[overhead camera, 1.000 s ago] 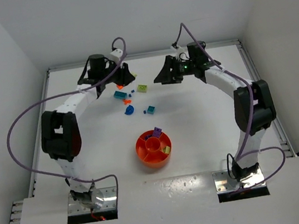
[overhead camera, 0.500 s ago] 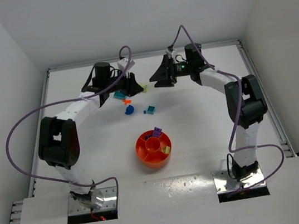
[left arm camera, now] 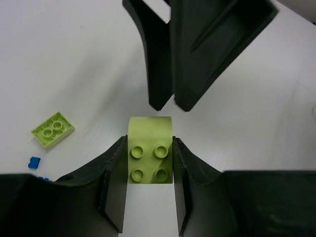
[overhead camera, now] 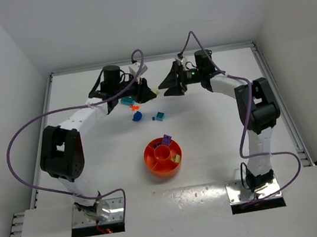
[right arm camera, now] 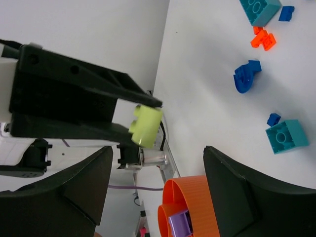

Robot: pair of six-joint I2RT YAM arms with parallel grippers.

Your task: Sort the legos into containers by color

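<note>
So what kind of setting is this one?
Probably a lab robot cell: a white table walled in by plain white panels, two arms bolted at its near edge, legos for sorting.

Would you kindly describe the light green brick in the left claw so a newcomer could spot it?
Look to the far middle of the white table. There the left claw pinches a light green four-stud brick between its fingers. The other light green brick lies loose on the table.
</note>
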